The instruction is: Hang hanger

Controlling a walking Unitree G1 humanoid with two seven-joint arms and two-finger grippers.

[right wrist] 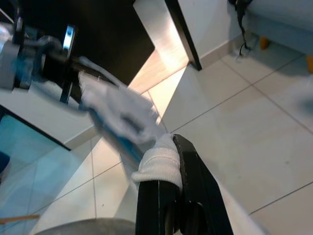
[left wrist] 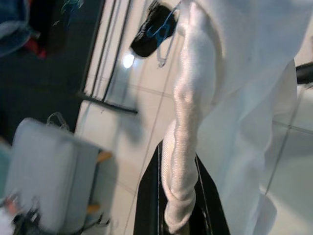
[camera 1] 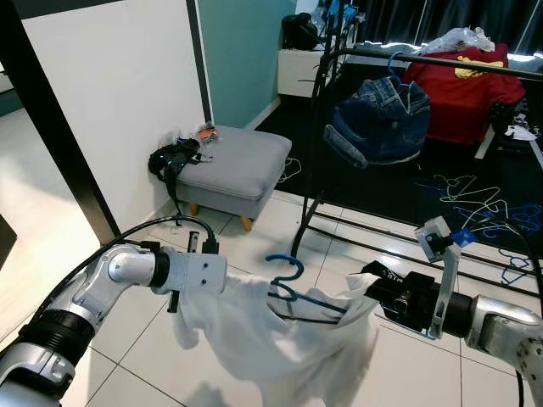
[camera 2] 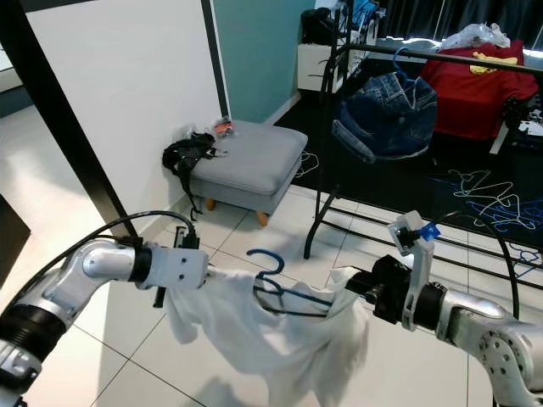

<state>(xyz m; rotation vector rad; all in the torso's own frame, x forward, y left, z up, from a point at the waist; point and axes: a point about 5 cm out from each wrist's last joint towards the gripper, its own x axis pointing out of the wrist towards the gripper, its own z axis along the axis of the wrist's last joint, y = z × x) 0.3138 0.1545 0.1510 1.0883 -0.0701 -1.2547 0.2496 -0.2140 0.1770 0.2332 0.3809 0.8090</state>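
The shirt (camera 1: 288, 339), white, hangs stretched between both arms at about 6 o'clock in the head view, low over the tiled floor. The blue hanger (camera 1: 293, 292) sits inside its neck, hook up and free. The left gripper (camera 1: 188, 298) is at 8 o'clock, fingers (left wrist: 146, 205) pinched tight on a rolled edge of the shirt. The right gripper (camera 1: 366, 292) is at 4 o'clock, likewise clamped on a fold of white cloth, as its wrist view shows.

The rack (camera 1: 441, 59) stands at 1 o'clock, well apart, with jeans (camera 1: 382, 119) already hung on its rail.

The step in hand looks like carrying the dressed hanger toward the rack. Next, I judge, the robot must close in, raise the load, and bring the hook over the rail.
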